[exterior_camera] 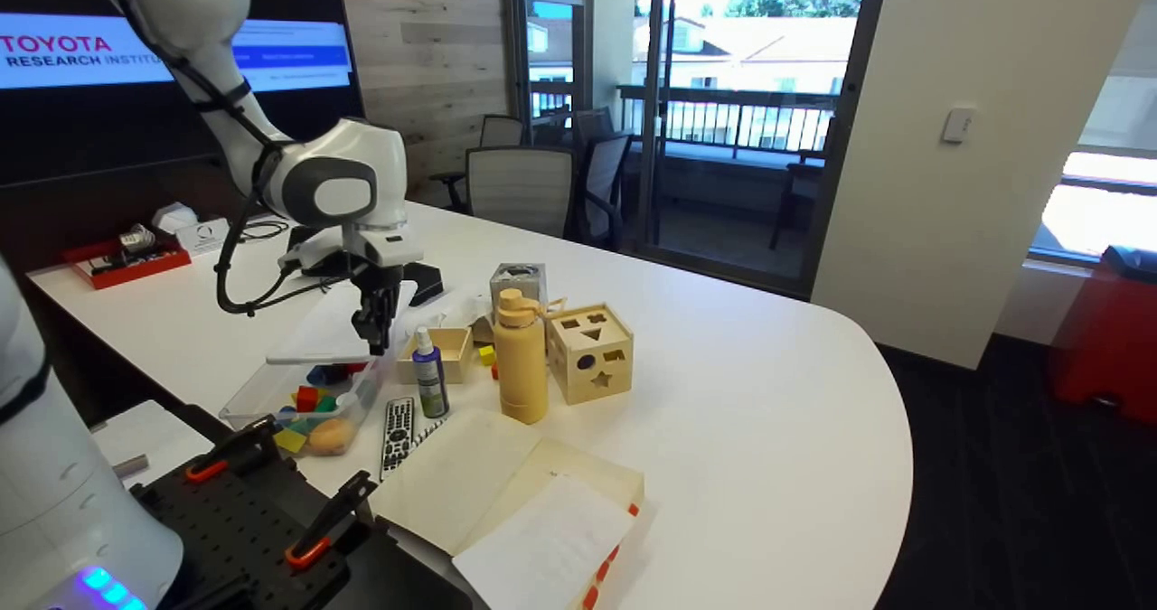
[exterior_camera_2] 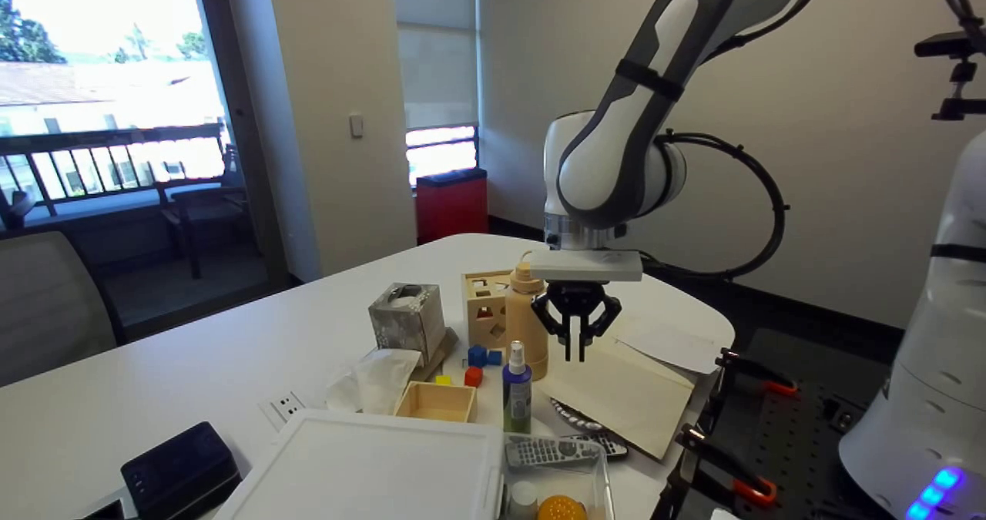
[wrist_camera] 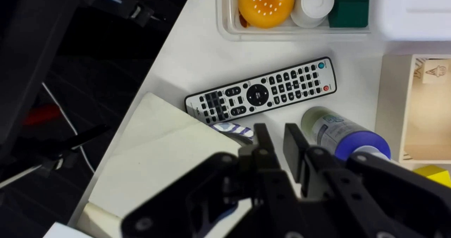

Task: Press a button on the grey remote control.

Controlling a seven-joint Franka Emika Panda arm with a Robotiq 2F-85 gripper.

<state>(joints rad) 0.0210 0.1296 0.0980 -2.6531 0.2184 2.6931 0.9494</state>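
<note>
Wrist view alone shows the red button (wrist_camera: pixel 326 88) on the remote control (wrist_camera: pixel 258 92), the gripper (wrist_camera: pixel 276 131) narrowly parted.

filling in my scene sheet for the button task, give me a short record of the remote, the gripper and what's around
target: grey remote control, flat on the white table, buttons up
tool: gripper, above the white table, jaws slightly apart, nothing between them
contact: gripper apart from the grey remote control, no button being pressed
near target: clear bin, spray bottle, open cream folder
target touching open cream folder: cannot tell
further off: yellow bottle, wooden shape sorter
</note>
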